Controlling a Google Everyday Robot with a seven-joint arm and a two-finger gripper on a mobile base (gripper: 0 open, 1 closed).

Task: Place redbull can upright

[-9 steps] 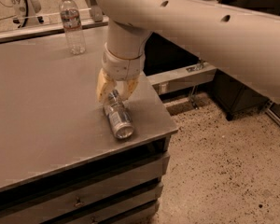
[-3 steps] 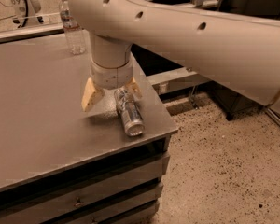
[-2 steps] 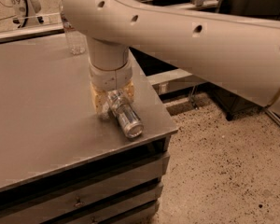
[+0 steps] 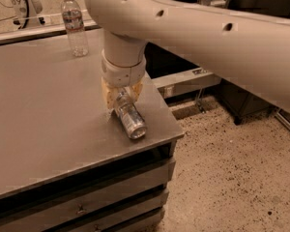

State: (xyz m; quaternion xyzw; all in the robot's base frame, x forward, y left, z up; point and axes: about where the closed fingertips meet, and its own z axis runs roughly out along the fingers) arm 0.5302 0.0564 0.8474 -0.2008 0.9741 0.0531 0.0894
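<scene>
Since a second ago my gripper (image 4: 120,99) has drawn its fingers in from a wide spread, and they now clasp the far end of the redbull can (image 4: 131,118). I see the can lying on its side on the surface (image 4: 48,110), near the right edge, its shiny end pointing toward the front corner. Well apart, at the back, the clear water bottle (image 4: 75,28) stands upright with its white cap on; I cannot tell how full it is.
</scene>
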